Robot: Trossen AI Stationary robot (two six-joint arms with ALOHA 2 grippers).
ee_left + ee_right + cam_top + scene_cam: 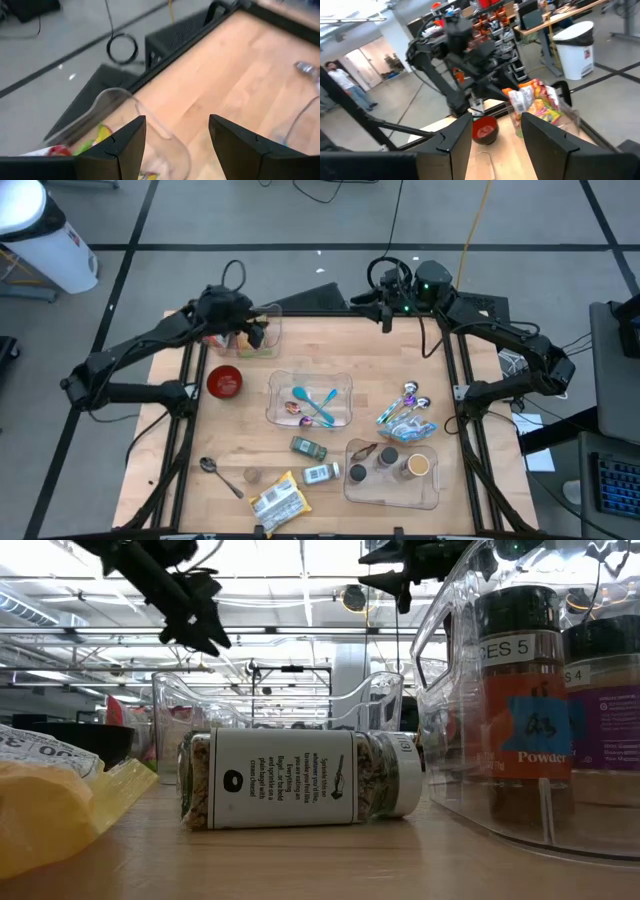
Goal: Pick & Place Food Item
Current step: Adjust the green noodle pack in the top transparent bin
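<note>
Colourful snack packets (536, 102) sit in a clear bin (262, 332) at the worktop's (330, 340) far left corner. The left claw (254, 332) hovers above that bin, fingers apart, empty. The right claw (386, 320) hangs right of the bin, fingers apart, empty.

Open left claw (176, 145) above clear bin (125, 107).

left gripper (262, 332): raised at far-left corner, arm bent, fingers (120, 145) parted, nothing held | right gripper (387, 323): raised at far edge, fingers (457, 135) parted, nothing held
</note>
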